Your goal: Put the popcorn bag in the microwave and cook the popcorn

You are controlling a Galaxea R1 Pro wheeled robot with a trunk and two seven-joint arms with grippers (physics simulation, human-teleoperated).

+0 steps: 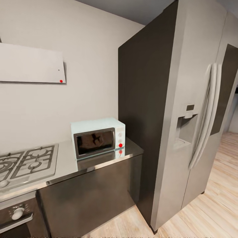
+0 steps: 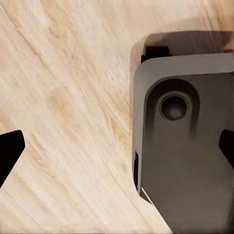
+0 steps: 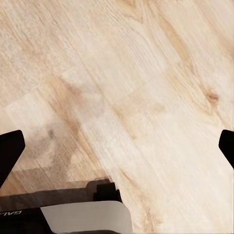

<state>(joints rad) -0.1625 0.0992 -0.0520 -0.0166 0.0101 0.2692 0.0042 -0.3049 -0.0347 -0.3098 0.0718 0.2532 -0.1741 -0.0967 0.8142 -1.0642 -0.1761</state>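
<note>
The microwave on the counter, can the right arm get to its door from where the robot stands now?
Probably not yet. The right gripper hangs open over the wood floor, while the microwave sits shut on the countertop beside the fridge, seemingly beyond reach.

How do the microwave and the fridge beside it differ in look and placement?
The microwave is small, pale blue-white with a dark glass door, and sits on the countertop. The fridge is tall, grey, with long vertical handles, and stands on the wooden floor. Both have their doors closed.
</note>
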